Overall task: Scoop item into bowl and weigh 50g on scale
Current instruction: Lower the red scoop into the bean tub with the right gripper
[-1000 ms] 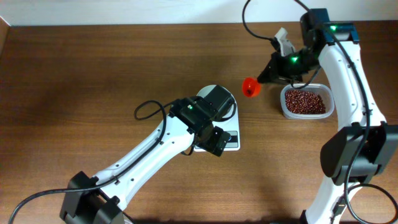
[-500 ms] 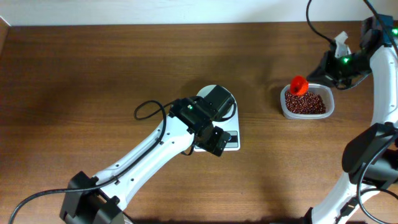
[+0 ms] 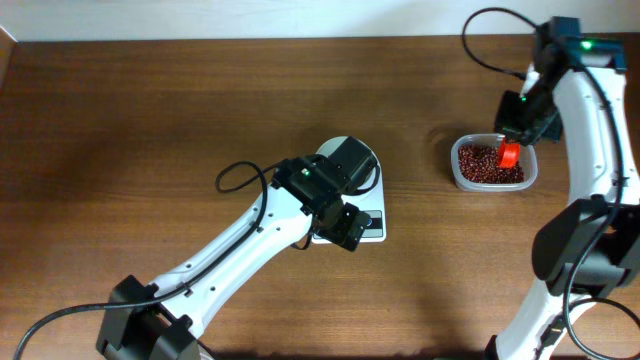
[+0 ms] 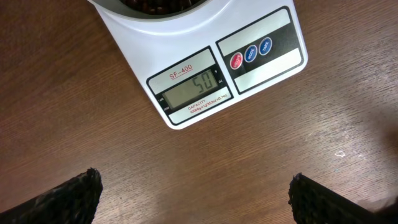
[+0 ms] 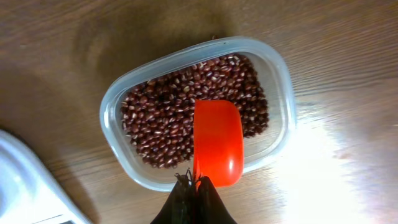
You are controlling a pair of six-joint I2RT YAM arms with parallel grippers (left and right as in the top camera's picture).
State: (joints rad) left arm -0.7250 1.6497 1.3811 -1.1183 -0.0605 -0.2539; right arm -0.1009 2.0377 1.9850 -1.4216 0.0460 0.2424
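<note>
Overhead, the left arm (image 3: pixel 250 235) mostly hides the bowl (image 3: pixel 329 148); left gripper (image 3: pixel 347 228) spread wide, right gripper (image 3: pixel 515 135) pinching the scoop (image 3: pixel 509 155).

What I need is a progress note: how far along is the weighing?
Done: the scale reads 50 with the bowl of beans on it. In hand: the right claw grips the empty-looking scoop over the container. Left: probably only parking the scoop.

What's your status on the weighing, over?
Left gripper open above scale, display reads 50. Right gripper shut on red scoop, over beans in clear container. Nothing in the way.
</note>
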